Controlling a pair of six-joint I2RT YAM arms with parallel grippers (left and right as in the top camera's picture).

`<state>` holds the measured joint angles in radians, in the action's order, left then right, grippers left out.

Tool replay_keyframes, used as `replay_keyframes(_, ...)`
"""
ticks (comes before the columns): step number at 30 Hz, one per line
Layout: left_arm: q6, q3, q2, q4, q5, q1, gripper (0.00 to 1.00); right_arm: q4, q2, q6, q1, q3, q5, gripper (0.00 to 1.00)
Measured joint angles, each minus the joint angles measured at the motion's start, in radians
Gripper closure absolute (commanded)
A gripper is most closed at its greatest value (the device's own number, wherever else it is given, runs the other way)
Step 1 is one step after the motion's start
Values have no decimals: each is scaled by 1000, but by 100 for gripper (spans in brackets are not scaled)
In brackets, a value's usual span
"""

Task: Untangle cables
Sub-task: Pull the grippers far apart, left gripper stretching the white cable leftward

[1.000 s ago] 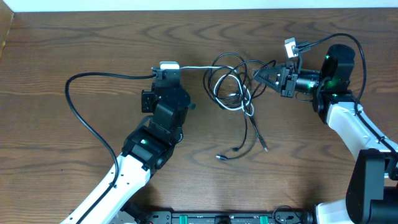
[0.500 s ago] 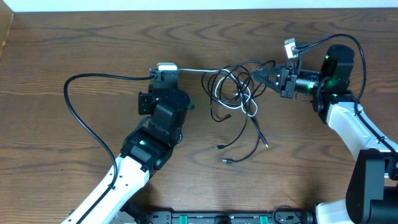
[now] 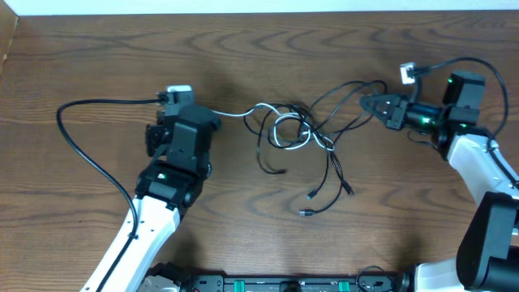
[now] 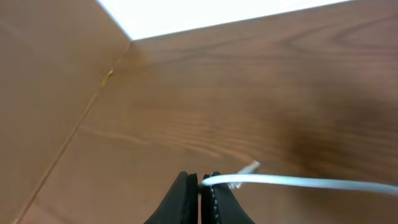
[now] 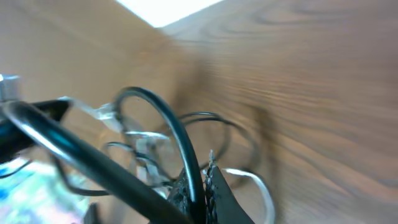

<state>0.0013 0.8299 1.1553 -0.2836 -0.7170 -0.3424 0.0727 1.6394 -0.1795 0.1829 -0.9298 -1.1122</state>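
A tangle of thin black cables [image 3: 315, 122] lies mid-table, wound through a white cable [image 3: 235, 113] that loops at the tangle's left side. My left gripper [image 3: 209, 116] is shut on the white cable's end; in the left wrist view the jaws [image 4: 199, 182] pinch the white cable [image 4: 298, 182], which runs off to the right. My right gripper [image 3: 366, 103] is shut on a black cable at the tangle's right; in the right wrist view the jaws [image 5: 204, 180] clamp the black cable [image 5: 180, 137]. Loose plug ends [image 3: 306, 212] trail toward the front.
The left arm's thick black cable [image 3: 85, 150] arcs over the table's left side. The right arm's own cable [image 3: 495, 73] loops by the right edge. A white strip [image 3: 259, 6] runs along the table's far edge.
My left gripper has moved left with the white cable and my right gripper has moved right with the black cable. The tangle has stretched wider and flatter between them.
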Motion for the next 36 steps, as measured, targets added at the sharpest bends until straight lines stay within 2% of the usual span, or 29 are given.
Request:
replay_keyframes(6,0,0,0,-24,0,99,92,139,0,75,100,0,224,99)
replay_keyframes(9,0,0,0,-26,2,159,92,202,0,111,166,0,389,94)
replay_keyframes(16,-14,0,0,-37,4,264,92,259,0,155,291,0,618,91)
replay_keyframes(21,-27,0,0,-51,4,314,92,262,0,177,368,0,727,82)
replay_keyframes(25,-27,0,0,-54,5,357,92,264,0,188,435,0,790,63)
replay_keyframes(36,-28,0,0,-55,1,498,92,274,0,191,578,0,842,57)
